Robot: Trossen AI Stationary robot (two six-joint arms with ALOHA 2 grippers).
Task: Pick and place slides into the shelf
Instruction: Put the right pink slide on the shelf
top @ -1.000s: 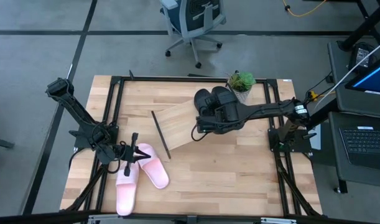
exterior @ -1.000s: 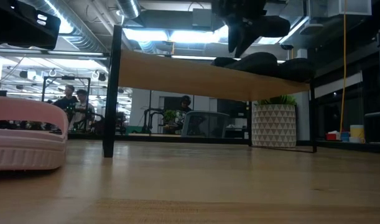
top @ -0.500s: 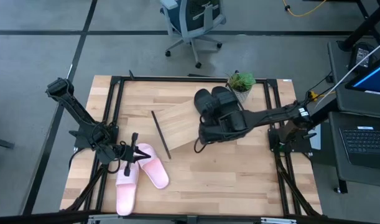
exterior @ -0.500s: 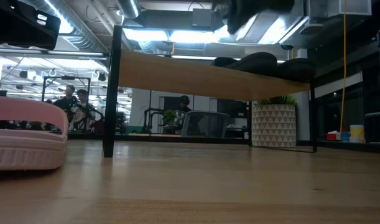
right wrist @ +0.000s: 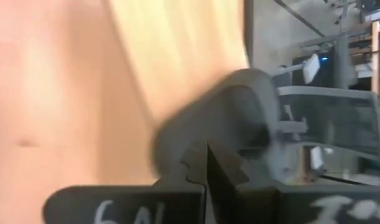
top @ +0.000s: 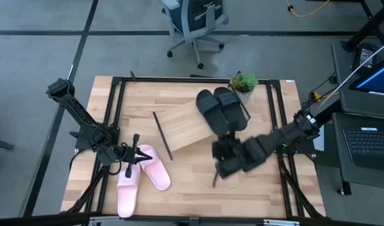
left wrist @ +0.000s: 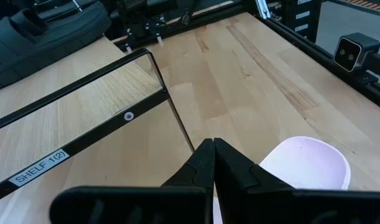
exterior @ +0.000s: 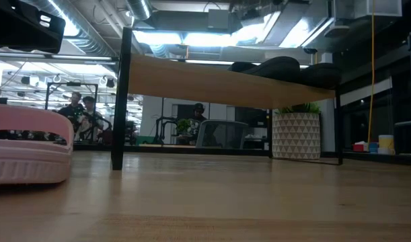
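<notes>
The right claw [top: 218,171] hangs over the bare front-middle part of the desk [top: 254,188], its dark fingers pressed together on nothing; its own wrist view shows the two fingers [right wrist: 205,163] meeting in a thin seam, with a blurred dark sandal behind them. The left claw [top: 136,152] is likewise closed and empty, its slim black fingers [left wrist: 211,163] tapering to a point just above the pink slides [top: 141,174] at the desk's front left.

The pink slides are smooth, matte and rounded, with a wide top strap; one lies lengthwise toward the front edge, the other angled beside it and touching it. The black slides [top: 220,108] are of the same moulded shape, lying side by side on the far right part of the shelf [top: 182,129], near a small green plant in a pale patterned pot [top: 244,85].

The shelf is a slanted board of light, finely grained wood with thin black metal rods at its ends. The desk is a broader butcher-block top of jointed strips in a black metal frame.

The low view alone shows the shelf's underside [exterior: 218,84] raised on a black leg, the black pair's dark humps above its edge, and people far off in the room behind. Only the left wrist view shows a white label reading "SHELF 1(2)" [left wrist: 41,167] on a black rod.
</notes>
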